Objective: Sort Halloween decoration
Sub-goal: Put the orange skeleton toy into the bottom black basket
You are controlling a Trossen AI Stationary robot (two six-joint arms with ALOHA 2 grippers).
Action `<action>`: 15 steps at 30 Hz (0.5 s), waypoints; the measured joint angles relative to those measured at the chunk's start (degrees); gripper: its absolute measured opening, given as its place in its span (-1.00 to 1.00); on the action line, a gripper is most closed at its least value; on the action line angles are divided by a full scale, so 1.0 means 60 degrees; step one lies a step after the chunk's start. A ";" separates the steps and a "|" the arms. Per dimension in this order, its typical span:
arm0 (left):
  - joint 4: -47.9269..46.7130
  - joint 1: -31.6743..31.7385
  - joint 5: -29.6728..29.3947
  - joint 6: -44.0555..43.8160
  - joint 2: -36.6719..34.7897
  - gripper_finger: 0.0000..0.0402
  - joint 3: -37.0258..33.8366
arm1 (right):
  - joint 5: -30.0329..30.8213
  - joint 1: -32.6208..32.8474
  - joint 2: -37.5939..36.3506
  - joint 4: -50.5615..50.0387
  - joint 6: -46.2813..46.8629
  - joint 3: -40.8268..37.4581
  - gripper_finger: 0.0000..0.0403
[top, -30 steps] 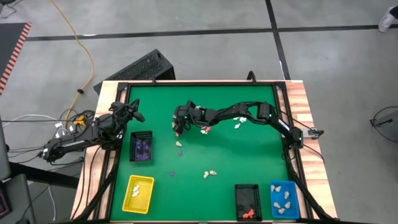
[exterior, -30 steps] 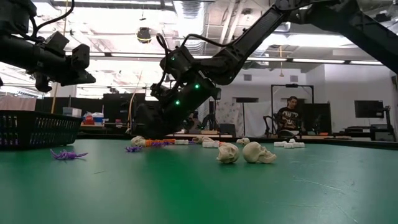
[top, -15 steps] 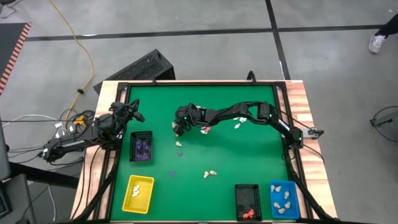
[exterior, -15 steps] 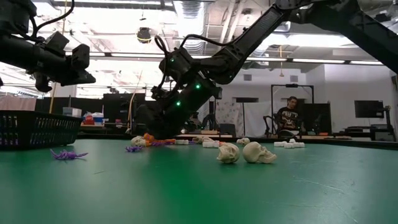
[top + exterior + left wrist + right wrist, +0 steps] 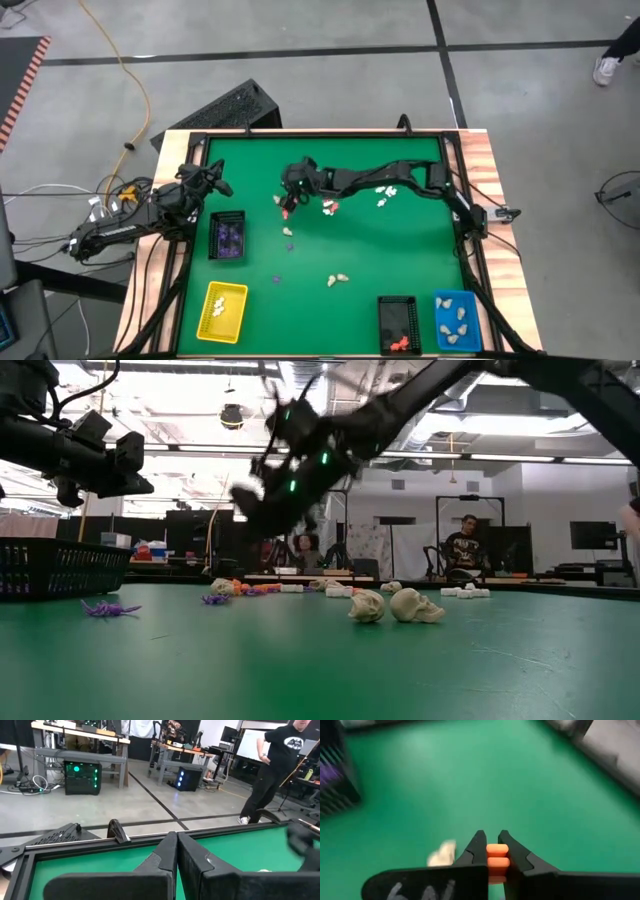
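My right gripper [image 5: 285, 207] hangs over the mat's middle left, shut on a small orange figurine [image 5: 496, 855] and raised off the mat [image 5: 243, 493]. More Halloween decoration lies loose on the green mat: two cream skulls [image 5: 367, 605], a cream piece [image 5: 444, 852] below the gripper, purple pieces [image 5: 110, 607], white ones [image 5: 385, 195] and an orange-red one [image 5: 330, 208]. My left gripper [image 5: 225, 186] waits shut at the table's left edge, above the mat [image 5: 176, 840]. My right gripper pinches the orange figurine's two sides [image 5: 490, 851] between its two fingers, close to their tips. The fingers slant downward, coming from the table's right side. The figurine is lifted clear of the mat.
A black tray [image 5: 228, 236] holding purple pieces stands at the left. A yellow tray [image 5: 222, 310], a black tray [image 5: 398, 325] with orange pieces and a blue tray [image 5: 456, 320] line the near edge. People stand in the room beyond.
My right gripper has shut on the orange figurine at the mat and then risen, lifting it clear. The other figurines have stayed where they were.
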 joint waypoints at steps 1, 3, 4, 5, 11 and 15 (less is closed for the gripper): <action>0.0000 0.0000 0.0000 0.0000 0.0000 -1.00 0.0000 | 0.0000 0.0000 -0.0251 -0.0122 -0.0118 0.0010 -0.84; 0.0000 0.0000 0.0000 -0.0004 0.0000 -1.00 0.0000 | 0.0000 0.0011 -0.0832 -0.0700 -0.0403 0.0010 -0.84; 0.0000 0.0000 0.0000 0.0000 0.0000 -1.00 0.0000 | 0.0000 0.0050 -0.1168 -0.1026 -0.0555 0.0008 -0.84; 0.0000 0.0000 0.0000 0.0007 0.0000 -1.00 0.0000 | 0.0000 0.0091 -0.1537 -0.1504 -0.0698 0.0012 -0.84; 0.0001 0.0000 0.0000 0.0007 0.0000 -1.00 0.0000 | -0.0002 0.0584 -0.3654 -0.4723 -0.0829 0.0026 -0.84; 0.0000 0.0000 0.0000 0.0011 0.0000 -1.00 0.0000 | -0.0004 0.1233 -0.4609 -0.7047 -0.0629 0.0026 -0.84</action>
